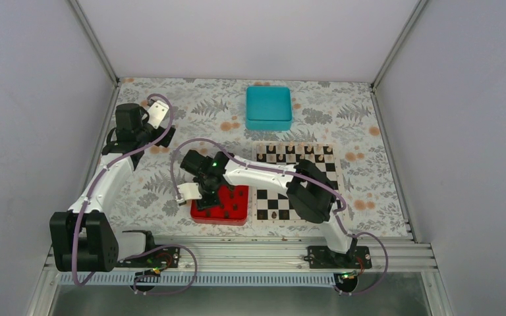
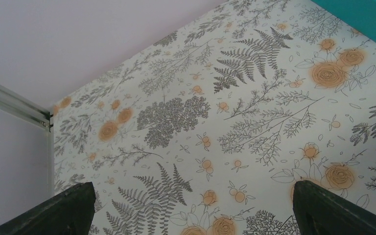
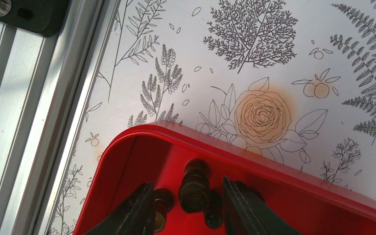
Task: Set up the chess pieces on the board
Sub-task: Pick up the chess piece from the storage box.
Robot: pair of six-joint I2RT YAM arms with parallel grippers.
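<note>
Near edge of counter [image 2: 254, 122]: the red tray [image 3: 254, 147] holds several dark chess pieces [image 3: 194, 188] spread across it. My right fingers [image 3: 137, 210] hang apart on either side of one piece, not clamped. Top view only: the board [image 1: 270, 197] lies just right of the tray with light pieces along its far rows; teal box [image 1: 269, 108] by the far edge, contents hidden. My left fingers [image 2: 73, 210] stand wide apart over the far-left corner, close to the wall [image 2: 78, 39].
</note>
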